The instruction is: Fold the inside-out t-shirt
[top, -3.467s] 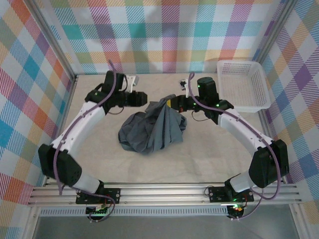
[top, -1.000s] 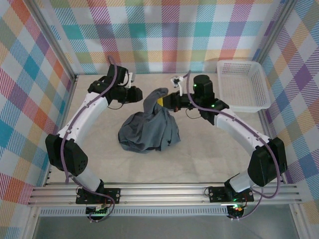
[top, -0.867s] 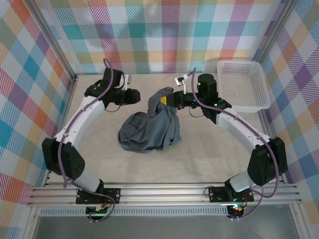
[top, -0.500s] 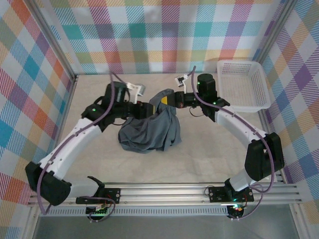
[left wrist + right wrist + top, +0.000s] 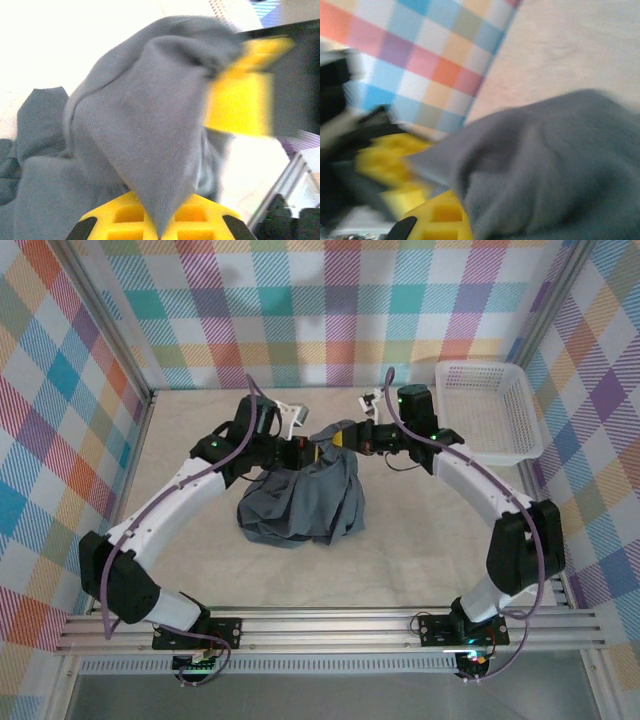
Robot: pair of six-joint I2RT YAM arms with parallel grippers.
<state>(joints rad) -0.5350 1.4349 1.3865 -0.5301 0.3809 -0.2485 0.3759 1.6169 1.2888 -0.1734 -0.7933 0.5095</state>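
Checked walls (image 5: 330,310) stand around the tan table (image 5: 200,570). On its middle the t-shirt (image 5: 300,502) sits in a bunched heap, with no fold made yet. The left tool (image 5: 306,451) and right tool (image 5: 347,440) both pinch its lifted top.

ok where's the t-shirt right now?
Top view: the t-shirt sits bunched near the middle of the table, its raised top gripped by the left pincer and right pincer, left of the white basket.

Slate-grey t-shirt (image 5: 300,505); yellow fingers (image 5: 240,107); white basket (image 5: 485,415); multicoloured plaid walls (image 5: 330,310)
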